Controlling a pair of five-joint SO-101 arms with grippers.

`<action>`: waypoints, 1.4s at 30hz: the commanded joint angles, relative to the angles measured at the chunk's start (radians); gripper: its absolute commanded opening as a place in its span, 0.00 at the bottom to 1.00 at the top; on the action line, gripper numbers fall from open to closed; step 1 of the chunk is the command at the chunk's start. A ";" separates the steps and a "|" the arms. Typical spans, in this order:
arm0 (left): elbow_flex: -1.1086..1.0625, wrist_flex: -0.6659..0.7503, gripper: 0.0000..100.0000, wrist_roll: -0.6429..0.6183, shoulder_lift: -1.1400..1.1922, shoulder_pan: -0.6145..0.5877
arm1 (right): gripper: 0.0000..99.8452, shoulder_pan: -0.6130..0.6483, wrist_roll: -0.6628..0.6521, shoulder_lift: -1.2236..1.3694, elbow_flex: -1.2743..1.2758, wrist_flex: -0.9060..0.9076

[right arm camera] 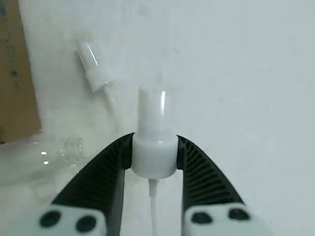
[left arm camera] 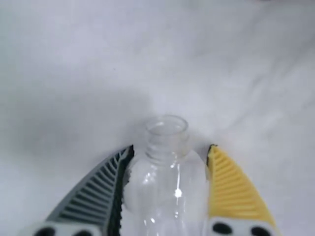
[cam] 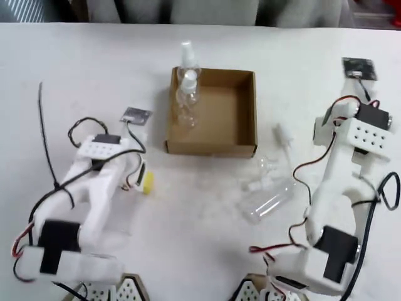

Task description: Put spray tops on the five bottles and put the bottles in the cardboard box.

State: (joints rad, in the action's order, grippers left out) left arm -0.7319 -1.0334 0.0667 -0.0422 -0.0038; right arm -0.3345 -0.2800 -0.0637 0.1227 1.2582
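Ribs line left fingers (left arm camera: 93, 196) pinching clear round-necked bottle (left arm camera: 167, 189)

We find bare table (cam: 200, 241) at lower centre of the high view. At centre right, loose bottles (cam: 269, 200) and a spray top (cam: 283, 135) obstruct passage; the cardboard box (cam: 213, 148) walls off upper centre.

A white table (cam: 75, 56) fills the scene beneath a dim far strip (cam: 144, 9)
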 commanded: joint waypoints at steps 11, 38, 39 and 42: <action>-0.080 0.084 0.04 0.000 -0.512 -0.008 | 0.02 0.248 0.118 -0.335 -0.046 0.036; -0.712 0.519 0.03 -0.118 -1.659 0.440 | 0.02 0.529 0.565 -0.843 -0.040 -0.479; -0.741 0.519 0.03 -0.164 -1.712 0.440 | 0.02 0.550 0.572 -0.842 -0.040 -0.479; -0.809 0.525 0.03 -0.279 -1.808 0.437 | 0.02 0.639 0.597 -0.835 -0.040 -0.479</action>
State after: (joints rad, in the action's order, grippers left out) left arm -1.4929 -0.5439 -0.0729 -1.7100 0.4258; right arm 0.2071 0.2785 -0.8938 0.1227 0.8025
